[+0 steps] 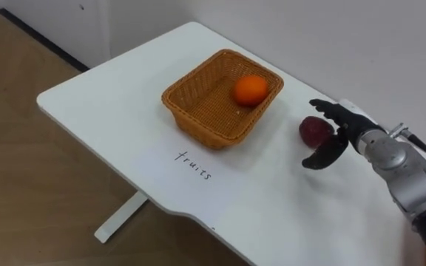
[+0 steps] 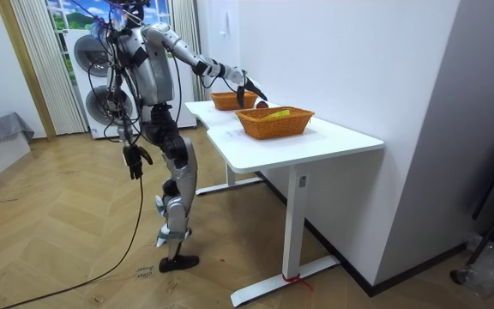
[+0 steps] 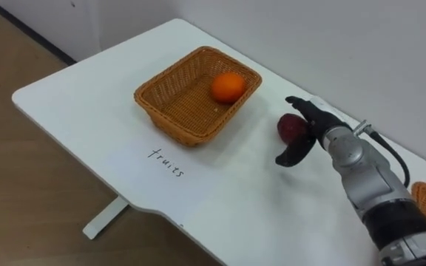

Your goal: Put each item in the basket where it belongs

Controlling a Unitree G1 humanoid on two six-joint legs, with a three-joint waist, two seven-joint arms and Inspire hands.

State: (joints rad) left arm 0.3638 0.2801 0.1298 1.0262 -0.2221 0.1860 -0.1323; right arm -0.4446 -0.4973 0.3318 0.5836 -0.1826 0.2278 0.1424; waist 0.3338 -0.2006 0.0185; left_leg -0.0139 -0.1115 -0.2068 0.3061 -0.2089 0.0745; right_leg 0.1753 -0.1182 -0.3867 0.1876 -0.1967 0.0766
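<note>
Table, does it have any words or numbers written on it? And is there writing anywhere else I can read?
"fruits": a handwritten label in dark pen on the white table, just in front of the wicker basket.
A small dark mark on the floor in the room view: too small to read.
No other text can be read.

We see a white table [image 1: 102, 89] on a wood floor [image 1: 21, 170], set against a white wall [image 1: 361, 37]. Across the room we see pale curtains [image 2: 28, 60].
</note>
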